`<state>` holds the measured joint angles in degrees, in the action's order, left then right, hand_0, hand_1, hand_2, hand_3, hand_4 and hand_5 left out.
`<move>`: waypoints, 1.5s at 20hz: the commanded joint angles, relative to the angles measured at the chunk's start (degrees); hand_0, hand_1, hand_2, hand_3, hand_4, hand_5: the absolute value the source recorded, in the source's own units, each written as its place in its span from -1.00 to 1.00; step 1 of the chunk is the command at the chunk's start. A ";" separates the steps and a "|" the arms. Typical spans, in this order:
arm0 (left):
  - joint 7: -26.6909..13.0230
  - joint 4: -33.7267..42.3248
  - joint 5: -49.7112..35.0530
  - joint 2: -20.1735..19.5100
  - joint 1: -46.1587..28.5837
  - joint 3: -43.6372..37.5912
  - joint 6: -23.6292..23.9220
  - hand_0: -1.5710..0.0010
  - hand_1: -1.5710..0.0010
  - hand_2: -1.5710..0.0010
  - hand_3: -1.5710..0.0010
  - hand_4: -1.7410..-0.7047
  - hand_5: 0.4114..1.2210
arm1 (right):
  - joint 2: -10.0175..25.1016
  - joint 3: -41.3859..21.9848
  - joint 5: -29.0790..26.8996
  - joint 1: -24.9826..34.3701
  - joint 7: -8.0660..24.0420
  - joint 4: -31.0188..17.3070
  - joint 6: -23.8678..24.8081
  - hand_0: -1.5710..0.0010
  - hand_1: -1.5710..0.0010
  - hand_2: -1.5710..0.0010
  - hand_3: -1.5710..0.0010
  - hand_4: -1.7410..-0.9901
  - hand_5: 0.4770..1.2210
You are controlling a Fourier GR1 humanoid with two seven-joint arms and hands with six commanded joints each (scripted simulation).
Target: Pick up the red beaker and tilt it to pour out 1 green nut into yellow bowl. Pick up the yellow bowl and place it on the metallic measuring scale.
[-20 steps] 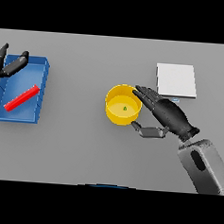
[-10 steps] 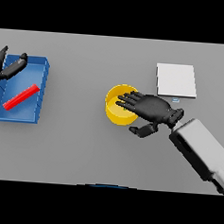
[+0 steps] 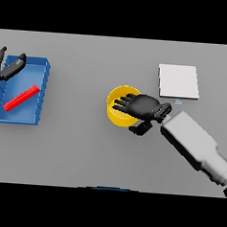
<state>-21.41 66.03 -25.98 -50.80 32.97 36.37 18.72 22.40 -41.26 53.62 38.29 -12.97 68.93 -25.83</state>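
Bowl pickup: right hand [image 3: 143, 108], fingers spread open, lies over the bowl [image 3: 116, 111]; next, close on its rim, then carry to the scale [image 3: 178, 81] beyond.

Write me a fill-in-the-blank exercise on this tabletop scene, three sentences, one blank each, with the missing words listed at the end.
1. The right hand reaches over the ______ bowl.
2. The red beaker lies inside the ______ tray near the left hand.
3. The measuring scale sits on the table with ______ on top of it.

Missing words: yellow; blue; nothing
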 commanded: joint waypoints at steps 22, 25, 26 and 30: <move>1.22 0.89 -0.33 -1.24 -0.73 -0.31 -0.77 1.00 1.00 1.00 1.00 0.97 -0.30 | -1.24 0.22 -1.91 1.15 -0.10 -2.15 -0.58 -0.91 -0.90 -0.67 -0.60 -0.93 0.95; 1.41 0.96 -0.69 -1.18 -1.10 -0.44 -0.89 1.00 1.00 1.00 1.00 0.98 -0.30 | 0.00 1.47 -3.13 1.16 -0.49 -0.41 -1.52 -0.95 -0.95 -0.69 -0.68 -0.96 0.97; 0.92 1.40 -0.62 -1.48 -0.76 -0.39 -1.07 1.00 1.00 1.00 1.00 0.98 -0.30 | 0.90 1.99 -3.64 0.92 -0.52 0.70 -2.62 -0.96 -0.96 -0.70 -0.71 -0.97 0.98; 0.41 1.23 -0.52 -1.09 -0.65 -0.25 -0.60 1.00 1.00 1.00 1.00 0.96 -0.31 | 1.92 5.00 -5.44 0.80 2.38 4.85 -5.17 -0.98 -0.98 -0.80 -0.59 -0.99 0.99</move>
<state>-21.04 67.26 -26.51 -51.87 32.32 36.14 18.10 24.34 -36.23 48.19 39.14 -10.52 73.79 -30.98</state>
